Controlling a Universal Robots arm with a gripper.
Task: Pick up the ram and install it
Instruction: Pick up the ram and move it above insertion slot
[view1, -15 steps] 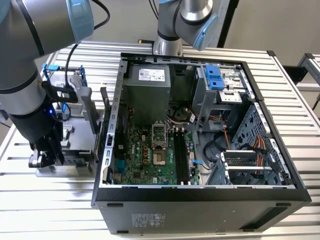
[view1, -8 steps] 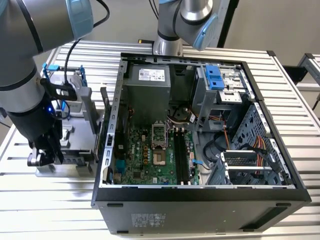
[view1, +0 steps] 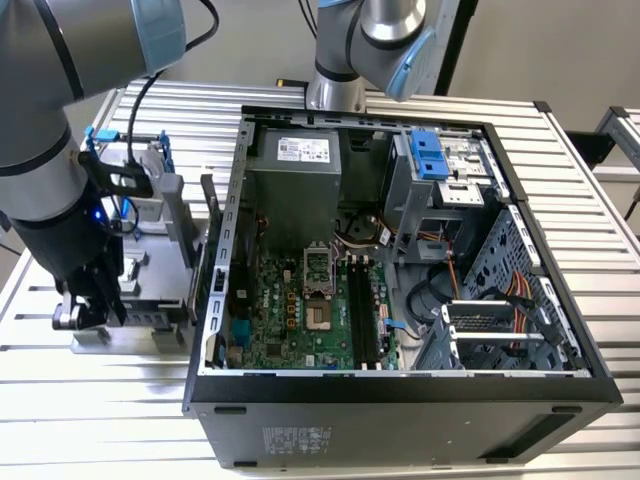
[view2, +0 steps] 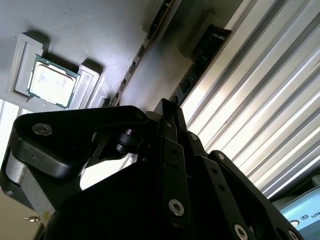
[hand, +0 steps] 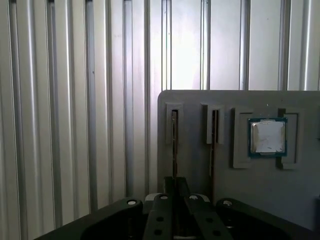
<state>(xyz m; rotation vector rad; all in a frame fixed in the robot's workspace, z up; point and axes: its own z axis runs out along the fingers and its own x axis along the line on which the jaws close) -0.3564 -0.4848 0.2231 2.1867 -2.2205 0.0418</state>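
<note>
Gripper: the black two-fingered gripper (hand: 175, 186) is drawn narrow, closed on the middle of the ram.
Ram: a long, thin, dark circuit-board stick (hand: 174, 145). It stands on edge in a slot of the grey plate and runs straight out on both sides of the gripper's tips, in line with them.
Grey plate: a flat grey slotted holder (hand: 195, 102) lying on the ribbed aluminium table (hand: 75, 100). The gripper is low over one end of it.
Second stick: another dark stick on edge (hand: 214, 132) in the plate's next slot, just beside the ram and parallel to it.
Processor: a small square silver chip with a green rim (hand: 268, 136), seated in a recess of the plate beyond the second stick.
Hard drive: a boxy silver unit with a blue bracket (view1: 150, 175), at the plate's far end in the exterior view.
Computer case: an open black tower on its side (view1: 400, 410), next to the plate. Its wall stands between the plate and the green motherboard (view1: 290, 320).
</note>
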